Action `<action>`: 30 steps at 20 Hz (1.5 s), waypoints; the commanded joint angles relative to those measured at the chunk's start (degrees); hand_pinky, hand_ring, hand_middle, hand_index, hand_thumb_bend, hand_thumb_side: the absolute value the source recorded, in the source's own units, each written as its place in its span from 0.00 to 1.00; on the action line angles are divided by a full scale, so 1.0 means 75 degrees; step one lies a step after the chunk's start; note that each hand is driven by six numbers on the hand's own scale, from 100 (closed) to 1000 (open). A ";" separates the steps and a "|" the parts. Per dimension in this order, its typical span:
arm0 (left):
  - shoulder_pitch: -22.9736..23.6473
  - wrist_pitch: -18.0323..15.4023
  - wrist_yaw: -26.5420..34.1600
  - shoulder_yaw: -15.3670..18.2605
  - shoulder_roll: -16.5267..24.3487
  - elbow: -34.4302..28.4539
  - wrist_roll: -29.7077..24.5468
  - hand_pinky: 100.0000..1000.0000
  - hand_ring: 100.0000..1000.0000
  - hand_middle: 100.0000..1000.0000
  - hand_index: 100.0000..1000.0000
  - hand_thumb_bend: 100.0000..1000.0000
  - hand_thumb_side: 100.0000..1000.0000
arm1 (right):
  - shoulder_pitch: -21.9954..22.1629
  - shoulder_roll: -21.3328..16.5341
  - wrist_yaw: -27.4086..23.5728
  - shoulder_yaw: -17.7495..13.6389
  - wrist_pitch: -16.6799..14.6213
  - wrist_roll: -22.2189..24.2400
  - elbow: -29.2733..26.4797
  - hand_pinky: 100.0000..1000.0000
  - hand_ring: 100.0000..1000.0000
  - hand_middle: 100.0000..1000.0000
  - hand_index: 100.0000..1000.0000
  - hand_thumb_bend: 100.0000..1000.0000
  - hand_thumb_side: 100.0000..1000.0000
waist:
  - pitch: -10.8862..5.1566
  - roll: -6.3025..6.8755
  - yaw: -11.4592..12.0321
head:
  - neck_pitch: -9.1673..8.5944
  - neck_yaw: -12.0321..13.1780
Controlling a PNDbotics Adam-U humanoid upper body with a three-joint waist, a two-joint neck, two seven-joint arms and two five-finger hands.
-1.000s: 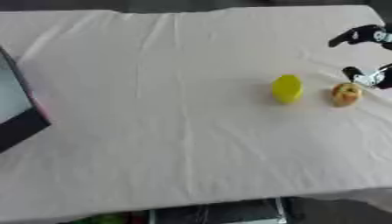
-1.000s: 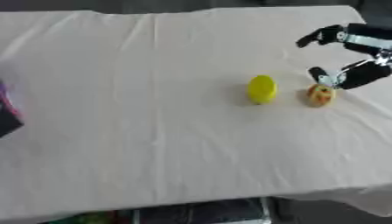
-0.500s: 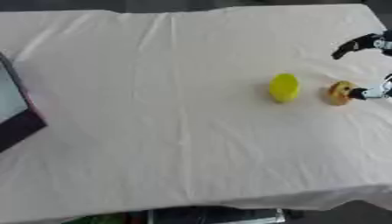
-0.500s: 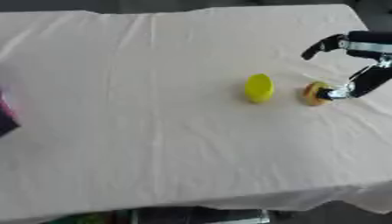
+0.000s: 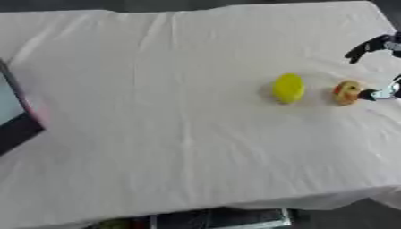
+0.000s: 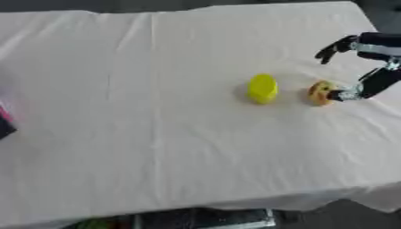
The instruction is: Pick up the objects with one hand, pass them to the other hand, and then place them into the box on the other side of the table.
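A yellow oval object [image 6: 262, 88] lies on the white cloth right of centre. Just right of it sits a small orange-yellow fruit [image 6: 319, 92]. My right hand [image 6: 368, 67] comes in from the right edge with its fingers spread; one fingertip touches the fruit's right side and another finger reaches out above it. Nothing is held. The box [image 5: 17, 120], dark with a pale inside and a pink edge, stands at the left edge of the table. My left hand shows in neither view.
The white tablecloth [image 5: 156, 112] covers the whole table, whose front edge runs along the bottom of the views. Dark items lie on the floor below that edge.
My right hand has dropped beside the fruit, from hovering over it to touching its right side. The whole picture has also shifted, so the camera moved.
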 commanded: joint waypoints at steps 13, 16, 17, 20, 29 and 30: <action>-0.0197 0.0003 0.0020 0.0100 0.0124 -0.0019 0.0026 0.86 0.77 0.74 0.77 0.27 0.64 | -0.0116 -0.0059 0.0470 0.0040 -0.0078 -0.0113 0.0792 0.94 0.96 0.72 0.85 0.37 0.15 | 0.0001 0.0084 0.0112 | -0.0048 -0.0066; -0.0234 0.0001 0.0043 0.0108 0.0092 -0.0036 0.0031 0.86 0.77 0.74 0.77 0.26 0.64 | -0.0145 -0.0023 0.0604 0.0019 -0.0039 -0.0198 0.0973 0.93 0.95 0.73 0.85 0.37 0.18 | 0.0023 0.0085 0.0144 | -0.0094 -0.0062; -0.0238 0.0000 0.0064 0.0120 0.0082 -0.0053 0.0037 0.86 0.77 0.74 0.77 0.26 0.64 | -0.0163 -0.0007 0.0668 0.0010 -0.0020 -0.0271 0.1043 0.93 0.95 0.72 0.85 0.37 0.18 | 0.0034 0.0085 0.0153 | -0.0126 -0.0063; -0.0204 0.0012 0.0189 0.0195 0.0058 -0.0139 0.0096 0.87 0.77 0.74 0.77 0.25 0.64 | -0.0192 0.0035 0.0786 -0.0032 0.0042 -0.0529 0.1231 0.93 0.95 0.72 0.84 0.37 0.18 | 0.0076 0.0091 0.0169 | -0.0246 -0.0067; -0.0148 0.0052 0.0339 0.0204 0.0049 -0.0249 0.0153 0.87 0.77 0.74 0.76 0.25 0.65 | -0.0206 0.0105 0.0996 -0.0008 0.0137 -0.0708 0.1445 0.93 0.94 0.71 0.82 0.37 0.18 | 0.0218 0.0140 0.0197 | -0.0635 0.0003; -0.0146 0.0053 0.0348 0.0213 0.0048 -0.0255 0.0161 0.87 0.77 0.74 0.76 0.24 0.65 | -0.0211 0.0113 0.1016 -0.0010 0.0148 -0.0711 0.1473 0.93 0.94 0.71 0.82 0.37 0.19 | 0.0234 0.0146 0.0203 | -0.0655 0.0004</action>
